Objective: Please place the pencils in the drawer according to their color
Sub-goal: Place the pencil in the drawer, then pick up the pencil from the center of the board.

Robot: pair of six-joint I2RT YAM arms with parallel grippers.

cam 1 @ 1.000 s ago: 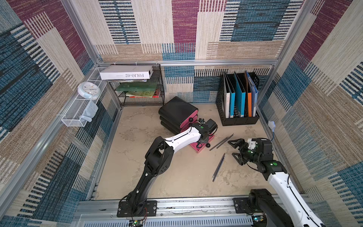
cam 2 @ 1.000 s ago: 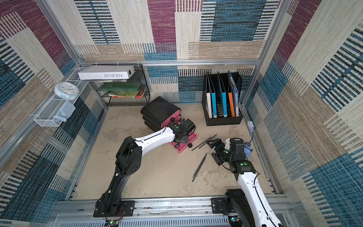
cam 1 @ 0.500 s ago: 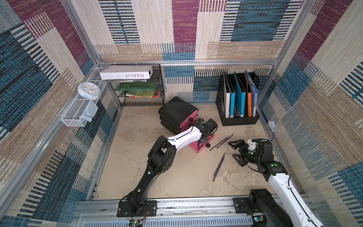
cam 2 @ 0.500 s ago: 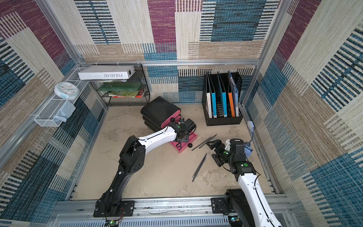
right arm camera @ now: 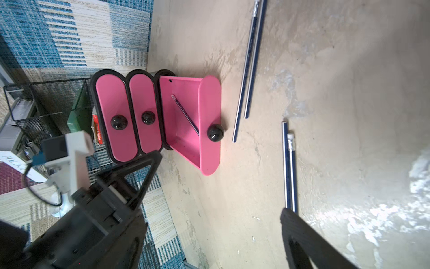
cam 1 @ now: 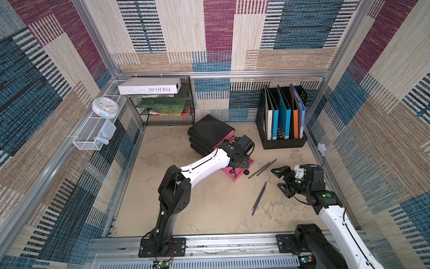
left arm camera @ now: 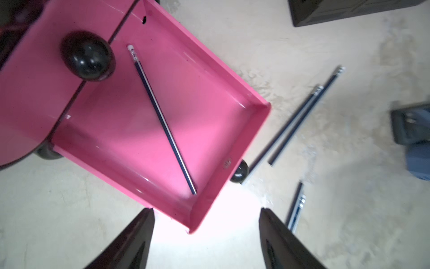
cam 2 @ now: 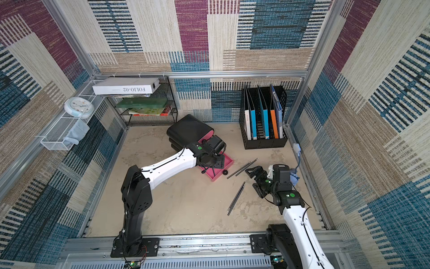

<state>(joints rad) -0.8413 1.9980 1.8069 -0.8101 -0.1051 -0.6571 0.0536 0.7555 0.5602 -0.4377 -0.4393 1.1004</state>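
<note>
A pink drawer [left arm camera: 253, 130] stands pulled out of the black drawer unit [cam 1: 209, 130]. One dark navy pencil [left arm camera: 162, 118] lies loose and slanted on its floor. My left gripper [left arm camera: 206, 210] hovers over the drawer's front corner, open and empty. Two dark pencils [cam 1: 263, 168] lie side by side on the floor just right of the drawer, and another dark pair [cam 1: 258, 198] lies nearer the front. My right gripper [cam 1: 278, 179] hangs open and empty to the right of both pairs. The right wrist view shows the drawer [right arm camera: 209, 111], the first pair [right arm camera: 249, 69] and the nearer pair [right arm camera: 289, 167].
A black file holder [cam 1: 282, 123] with coloured folders stands at the back right. A wire rack [cam 1: 167, 109] with books is at the back left. A white mesh basket [cam 1: 93, 130] with a clock hangs on the left wall. The unit's other two drawers [right arm camera: 116, 116] are shut.
My left gripper has opened above the pink drawer, and the dark pencil now lies free inside it. The right arm has hardly moved.
</note>
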